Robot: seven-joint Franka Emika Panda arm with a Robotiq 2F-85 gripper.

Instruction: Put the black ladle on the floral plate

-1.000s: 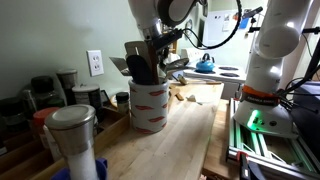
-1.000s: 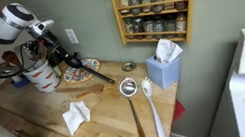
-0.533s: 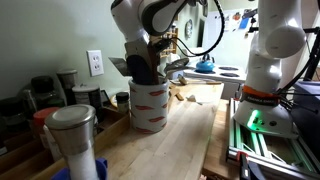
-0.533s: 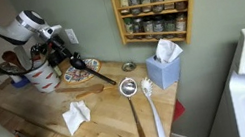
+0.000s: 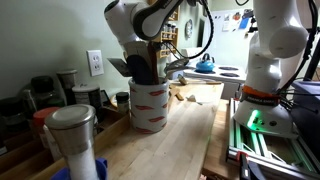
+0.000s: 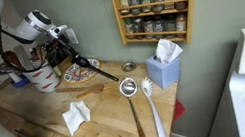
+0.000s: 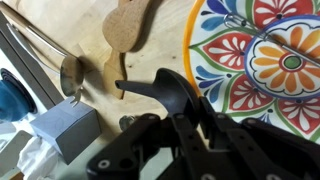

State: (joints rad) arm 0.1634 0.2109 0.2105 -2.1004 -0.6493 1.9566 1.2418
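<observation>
My jaws point(image 6: 60, 52) are clenched on the black ladle point(image 6: 89, 64), gripping it near its upper end. In an exterior view the ladle slants down & away from me, passing above the floral plate point(image 6: 75, 77), w/ its lower end out past the plate's far edge, low over the bench point(image 6: 111, 116). Can't tell if that end touches the wood.

Wrist view: the ladle point(image 7: 170, 92) shows as a black curved piece coming out between my fingers, just beside the plate's rim point(image 7: 215, 50). The plate fills the upper right, w/ red, blue, green & orange flower pattern. Two brown wooden spoons point(image 7: 125, 25) lie on the bench to the other side.

Right beside the plate stands a white crock point(image 6: 43, 76) w/ red pattern, packed w/ more utensils. It also shows close up in an exterior view point(image 5: 150, 108), where my wrist sits behind & above the handles; grip not visible from there. A steel canister point(image 5: 72, 135) is in that view's foreground.

Farther along the bench:
- crumpled white napkin point(image 6: 77, 115) near the front edge
- metal strainer point(image 6: 128, 88) w/ a long handle, and a pale pasta fork point(image 6: 150, 89) just beside it
- blue tissue box point(image 6: 166, 68) under the wall spice rack point(image 6: 153, 12)
</observation>
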